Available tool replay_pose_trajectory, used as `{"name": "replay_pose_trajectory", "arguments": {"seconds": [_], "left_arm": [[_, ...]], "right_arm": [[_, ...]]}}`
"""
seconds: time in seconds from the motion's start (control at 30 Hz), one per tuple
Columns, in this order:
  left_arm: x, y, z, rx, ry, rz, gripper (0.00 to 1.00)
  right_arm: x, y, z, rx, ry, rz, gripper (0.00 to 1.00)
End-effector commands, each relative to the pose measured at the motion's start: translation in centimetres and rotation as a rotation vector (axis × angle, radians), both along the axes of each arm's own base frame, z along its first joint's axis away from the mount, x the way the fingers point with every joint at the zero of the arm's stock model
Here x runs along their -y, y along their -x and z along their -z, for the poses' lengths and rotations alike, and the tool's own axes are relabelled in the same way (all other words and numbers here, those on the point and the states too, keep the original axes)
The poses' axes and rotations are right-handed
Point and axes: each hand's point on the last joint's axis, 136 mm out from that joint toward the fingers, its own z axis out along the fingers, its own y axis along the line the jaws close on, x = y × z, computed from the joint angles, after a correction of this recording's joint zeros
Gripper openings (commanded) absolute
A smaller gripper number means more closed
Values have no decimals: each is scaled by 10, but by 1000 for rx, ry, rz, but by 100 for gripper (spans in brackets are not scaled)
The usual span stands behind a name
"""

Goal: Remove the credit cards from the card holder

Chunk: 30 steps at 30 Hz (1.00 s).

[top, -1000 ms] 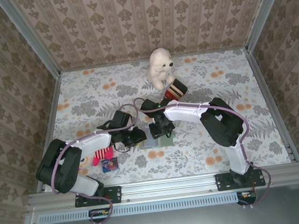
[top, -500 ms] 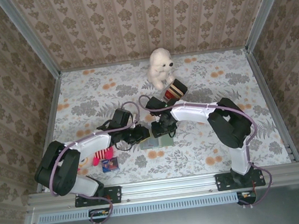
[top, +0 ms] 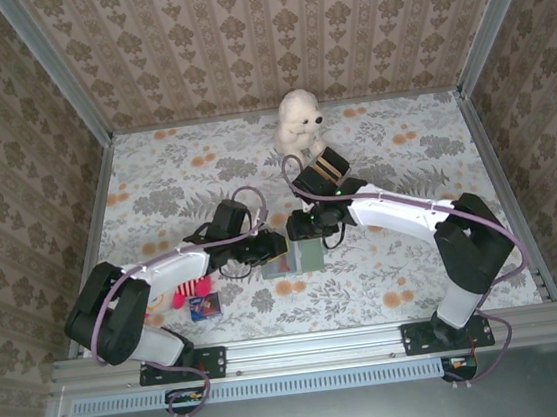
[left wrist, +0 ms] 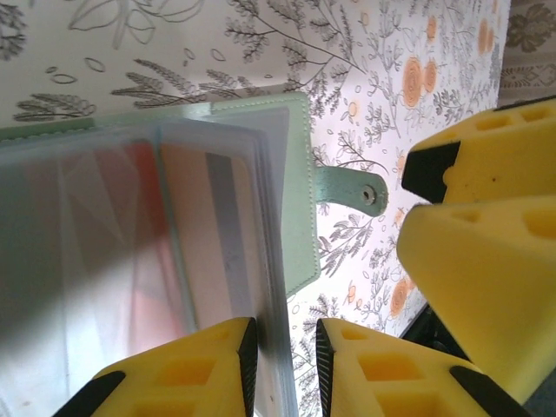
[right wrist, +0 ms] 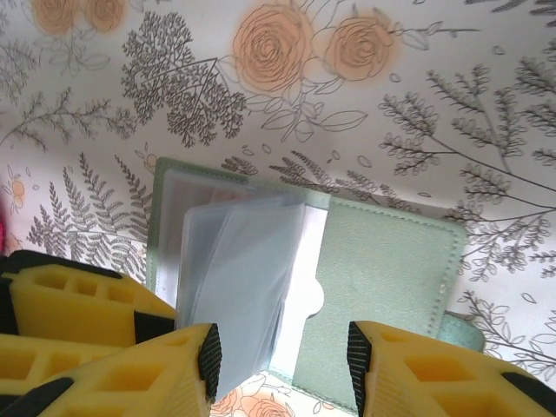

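the sage-green folding card holder (top: 302, 258) lies open on the floral worktop (top: 403, 154), between both tools. reddish and striped plastic credit cards (left wrist: 208, 234) sit inside its clear sleeves (right wrist: 248, 278). the left tool (left wrist: 287, 339) is narrowly spread around the sleeves' edge; the right tool (right wrist: 282, 347) is spread wide over the holder.

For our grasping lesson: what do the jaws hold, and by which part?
Left jaws straddle the card holder's clear sleeve edge; grip unclear. Right jaws hold nothing.
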Motion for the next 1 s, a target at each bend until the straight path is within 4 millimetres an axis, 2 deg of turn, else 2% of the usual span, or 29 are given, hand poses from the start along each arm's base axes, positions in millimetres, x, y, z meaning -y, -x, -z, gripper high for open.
{"name": "replay_pose_trajectory", "arguments": {"seconds": [0.0, 0.17, 0.47, 0.67, 0.8, 0.97], "left_arm": [[14, -4, -16, 36, 50, 27, 27], [21, -2, -11, 24, 45, 40, 27], [29, -1, -6, 18, 33, 56, 30], [26, -3, -8, 37, 19, 38, 33], [27, -4, -1, 19, 5, 35, 33], [14, -7, 13, -3, -91, -16, 31]], "right_arm": [[4, -2, -6, -15, -93, 76, 45], [8, -4, -8, -52, -214, 127, 46], [11, -2, -5, -75, -241, 138, 47], [18, -2, -4, -72, -214, 148, 47], [21, 0, -3, -72, -202, 147, 47], [21, 4, 5, -99, -192, 136, 44]]}}
